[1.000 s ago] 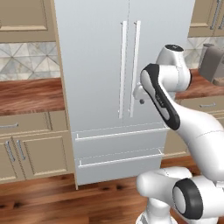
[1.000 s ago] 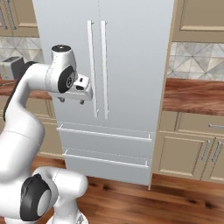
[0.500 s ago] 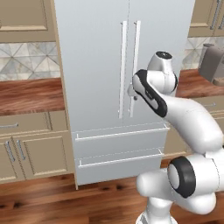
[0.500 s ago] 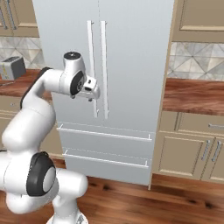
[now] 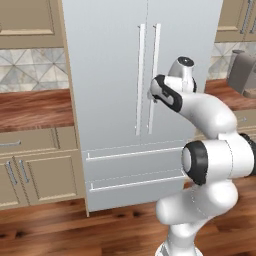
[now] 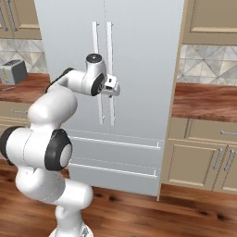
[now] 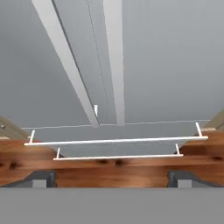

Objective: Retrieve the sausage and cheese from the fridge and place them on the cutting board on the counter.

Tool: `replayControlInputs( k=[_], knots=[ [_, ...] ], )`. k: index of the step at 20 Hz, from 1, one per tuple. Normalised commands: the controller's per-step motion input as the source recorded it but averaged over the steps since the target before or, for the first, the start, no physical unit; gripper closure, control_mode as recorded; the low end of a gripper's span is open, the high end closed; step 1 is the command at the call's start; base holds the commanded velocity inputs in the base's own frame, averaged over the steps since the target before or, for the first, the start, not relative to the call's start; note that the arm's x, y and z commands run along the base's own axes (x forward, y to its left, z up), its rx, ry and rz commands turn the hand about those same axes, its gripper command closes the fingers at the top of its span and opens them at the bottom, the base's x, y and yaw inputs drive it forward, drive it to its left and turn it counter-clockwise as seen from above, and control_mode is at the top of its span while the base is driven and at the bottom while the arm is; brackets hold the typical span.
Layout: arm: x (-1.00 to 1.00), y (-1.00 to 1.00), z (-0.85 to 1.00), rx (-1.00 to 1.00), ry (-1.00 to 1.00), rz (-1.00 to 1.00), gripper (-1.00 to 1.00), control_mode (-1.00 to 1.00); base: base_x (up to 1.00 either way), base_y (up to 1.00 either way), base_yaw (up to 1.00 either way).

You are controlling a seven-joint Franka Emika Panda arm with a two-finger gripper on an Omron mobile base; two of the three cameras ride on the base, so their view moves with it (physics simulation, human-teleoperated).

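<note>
The fridge (image 5: 110, 75) stands with both doors shut, so the sausage and cheese are hidden inside. My gripper (image 5: 152, 94) hovers close in front of the right door's long vertical handle (image 5: 155, 70), at about mid-height. The right base view shows my gripper (image 6: 114, 90) against the same handle (image 6: 110, 51). Looking down the doors, the hand view has both bar handles (image 7: 114, 61) running away from my open gripper (image 7: 113, 177), whose fingertips (image 7: 42, 177) hold nothing. The reddish counter (image 5: 30, 107) flanks the fridge. The cutting board is out of view.
Two bottom drawers with horizontal bar handles (image 5: 135, 152) sit under the doors. Beige cabinets (image 6: 203, 148) line both sides. A toaster (image 6: 13, 70) stands on the counter beside the arm. Wooden floor (image 5: 60, 230) lies in front.
The arm has stretched forward and the hand has closed in on the fridge's right door handle. The gripper stayed open.
</note>
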Motion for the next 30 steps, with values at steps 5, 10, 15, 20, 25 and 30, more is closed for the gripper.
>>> replayControlInputs(
  k=[5, 10, 15, 20, 25, 30],
  knots=[
    [0.88, -0.02, 0.0, 0.0, -0.2, 0.0, -1.0, -1.0, 0.0, 0.0, 0.0],
    [0.67, 0.05, 0.1, 0.0, -0.05, 0.0, -1.0, -1.0, 0.0, 0.0, 0.0],
    [0.6, 0.0, 0.08, 0.0, 0.0, -0.04, -1.0, -1.0, 0.0, 0.0, 0.0],
    [0.87, 0.0, 0.0, 0.0, -0.01, -0.03, -1.0, -1.0, 0.0, 0.0, 0.0],
    [0.32, 0.0, -0.01, 0.0, -0.02, 0.0, -1.0, -1.0, 0.0, 0.0, 0.0],
    [0.25, 0.0, -0.04, 0.0, -0.03, 0.0, -1.0, -1.0, 0.0, 0.0, 0.0]
  ],
)
